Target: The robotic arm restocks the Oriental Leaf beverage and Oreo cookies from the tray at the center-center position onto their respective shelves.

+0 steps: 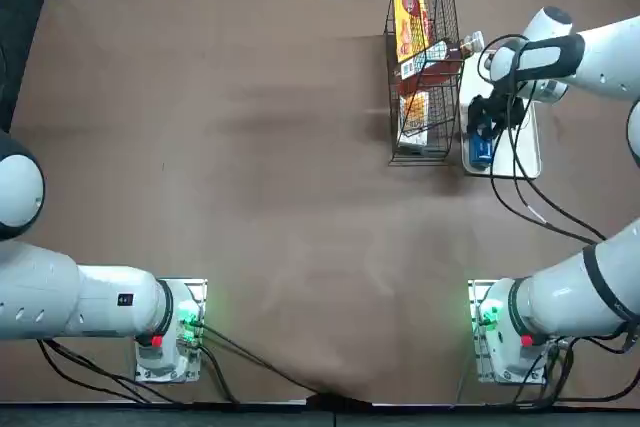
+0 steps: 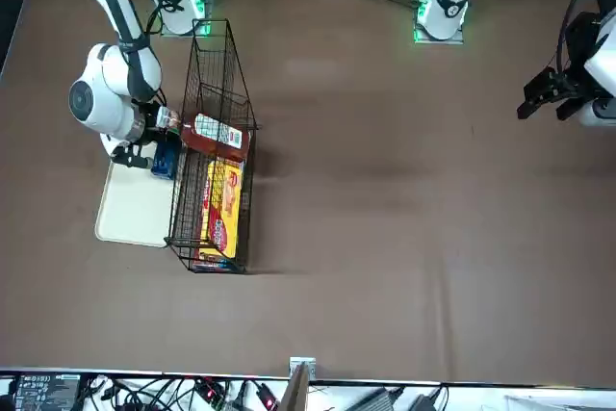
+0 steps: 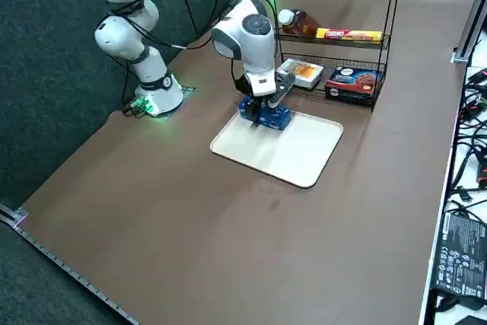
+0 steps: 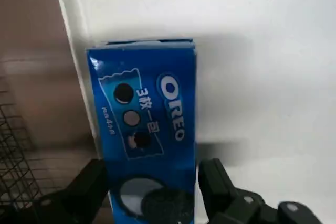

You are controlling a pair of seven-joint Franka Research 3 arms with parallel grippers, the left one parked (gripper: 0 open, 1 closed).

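Note:
The blue Oreo cookies box (image 4: 147, 114) lies on the white tray (image 3: 293, 157), at the tray edge nearest the shelves (image 1: 420, 97). My right gripper (image 3: 265, 103) is down over the box. Its two black fingers (image 4: 89, 184) press against the box's long sides, so it is shut on the box. From overhead the gripper (image 1: 486, 119) covers part of the box (image 1: 482, 150). The Oriental Leaf beverage (image 3: 300, 22) lies on its side on an upper tier of the rack, white cap toward the arm. The front view shows the bottle (image 2: 217, 134) there too.
Yellow packets (image 2: 219, 204) and a dark snack box (image 3: 351, 81) occupy the rack's tiers. Black cables hang from the right arm over the tray (image 1: 520, 162). Open brown tabletop (image 1: 250, 147) spreads to the left of the rack.

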